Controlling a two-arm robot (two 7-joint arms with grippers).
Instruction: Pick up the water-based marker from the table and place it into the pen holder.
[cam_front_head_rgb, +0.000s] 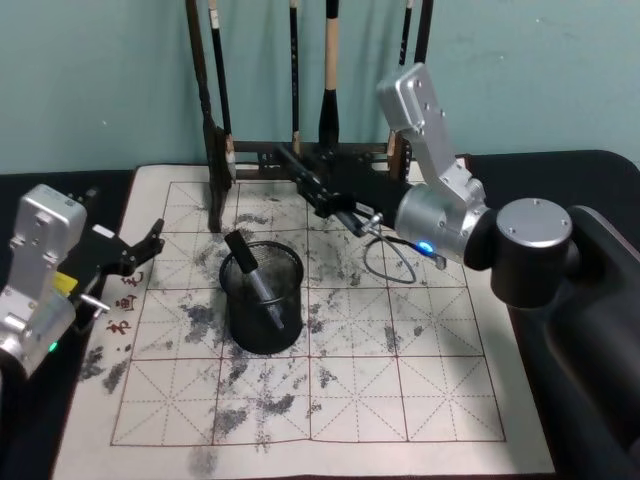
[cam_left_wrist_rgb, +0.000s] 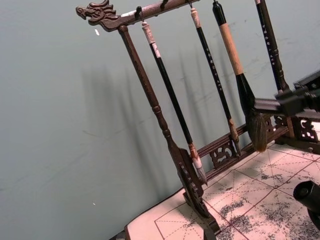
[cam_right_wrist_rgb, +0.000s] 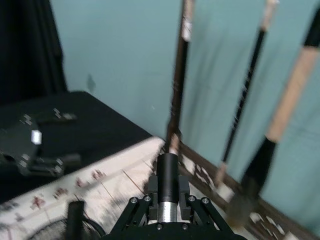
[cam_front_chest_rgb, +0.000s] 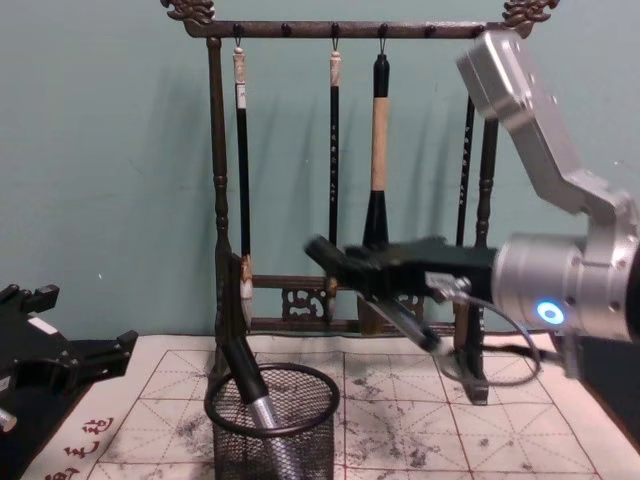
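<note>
The black mesh pen holder (cam_front_head_rgb: 262, 335) (cam_front_chest_rgb: 300, 440) stands on the ink-stained grid mat of the table (cam_front_head_rgb: 400, 400). One marker with a black cap and grey body (cam_front_head_rgb: 255, 275) (cam_front_chest_rgb: 250, 385) leans inside it. My right gripper (cam_front_head_rgb: 335, 200) (cam_front_chest_rgb: 365, 270) (cam_right_wrist_rgb: 167, 200) hangs above the mat, behind and to the right of the holder. It is shut on a second black marker (cam_front_head_rgb: 292, 162) (cam_front_chest_rgb: 322, 253) (cam_right_wrist_rgb: 167, 170), held slanted. My left gripper (cam_front_head_rgb: 145, 250) (cam_front_chest_rgb: 100, 355) rests open at the mat's left edge, holding nothing.
A tall dark wooden brush rack (cam_front_head_rgb: 215, 130) (cam_front_chest_rgb: 215, 200) (cam_left_wrist_rgb: 150, 95) with several hanging brushes stands along the mat's far edge, just behind my right gripper. A grey cable (cam_front_head_rgb: 385, 260) loops below the right wrist. The mat's near half is bare.
</note>
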